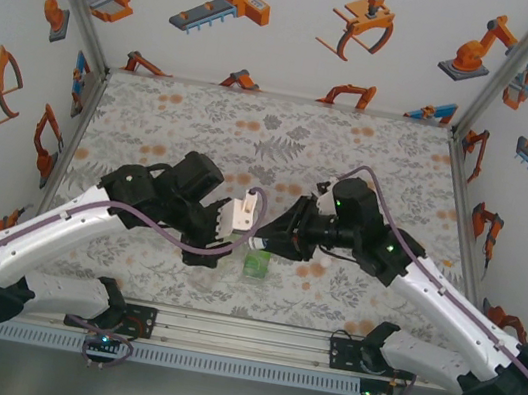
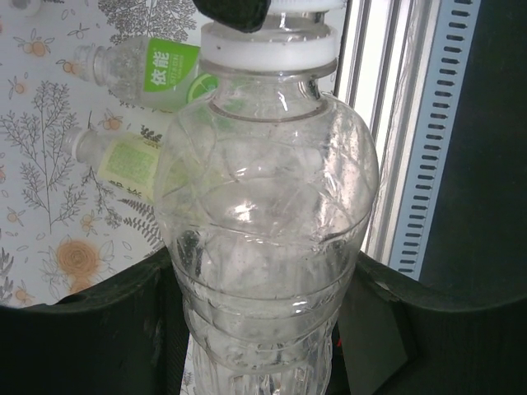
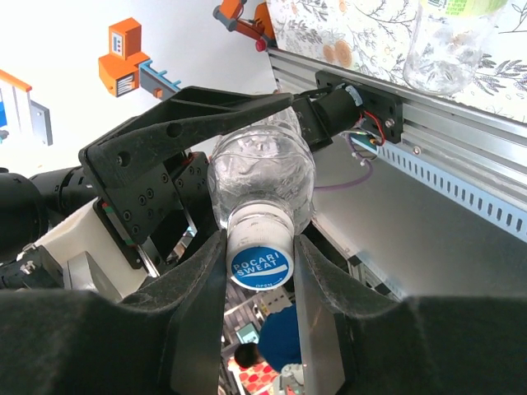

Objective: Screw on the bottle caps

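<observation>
Clear ribbed bottle (image 2: 263,247), blue-topped white cap (image 3: 262,265)

Clear bottle (image 2: 263,247); cap (image 3: 262,265) white, blue top; table cover (image 1: 254,135) grey ferns, orange blossoms.

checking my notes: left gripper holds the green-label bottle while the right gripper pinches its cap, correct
Not quite. The left gripper holds the unlabelled bottle, as the left wrist view shows; the green-label bottle is behind it, ungripped. The right gripper does pinch its cap.
</observation>
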